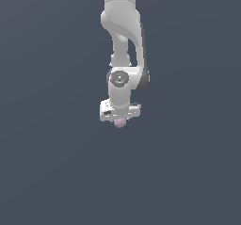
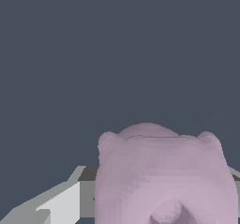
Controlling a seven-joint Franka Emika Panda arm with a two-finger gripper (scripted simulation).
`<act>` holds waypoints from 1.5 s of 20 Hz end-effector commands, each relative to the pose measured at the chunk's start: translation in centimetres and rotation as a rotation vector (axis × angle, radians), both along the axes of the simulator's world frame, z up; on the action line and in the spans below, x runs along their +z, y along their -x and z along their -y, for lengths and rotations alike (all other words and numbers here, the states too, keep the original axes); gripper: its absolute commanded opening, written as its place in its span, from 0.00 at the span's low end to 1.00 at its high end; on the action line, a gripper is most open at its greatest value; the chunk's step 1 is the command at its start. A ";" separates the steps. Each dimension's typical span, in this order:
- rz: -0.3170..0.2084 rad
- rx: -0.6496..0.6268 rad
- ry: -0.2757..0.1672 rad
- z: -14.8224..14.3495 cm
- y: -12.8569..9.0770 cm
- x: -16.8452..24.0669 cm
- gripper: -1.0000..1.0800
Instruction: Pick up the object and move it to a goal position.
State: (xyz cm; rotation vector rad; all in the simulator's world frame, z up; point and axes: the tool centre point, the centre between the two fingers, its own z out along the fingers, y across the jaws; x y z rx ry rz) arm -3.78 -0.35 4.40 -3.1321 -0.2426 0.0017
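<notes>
Because the object [image 1: 120, 123] is small, rounded and probably light and slippery, the gripper [image 1: 120, 121], whose jaws sit closed on it, should clamp its widest flanks.

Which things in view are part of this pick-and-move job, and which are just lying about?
Job:
- blob, pink-lilac, right under the hand
- hand, white, down over the blob

Lying about:
- nothing else visible, only a plain grey-blue surface; no goal marker shows
</notes>
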 end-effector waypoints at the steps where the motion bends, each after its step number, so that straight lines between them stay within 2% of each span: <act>1: 0.001 0.000 0.000 0.0 -0.2 0.7 0.00; 11: 0.001 0.000 0.000 -0.2 -1.4 7.1 0.00; 30: 0.001 0.000 0.000 -0.8 -5.3 26.5 0.00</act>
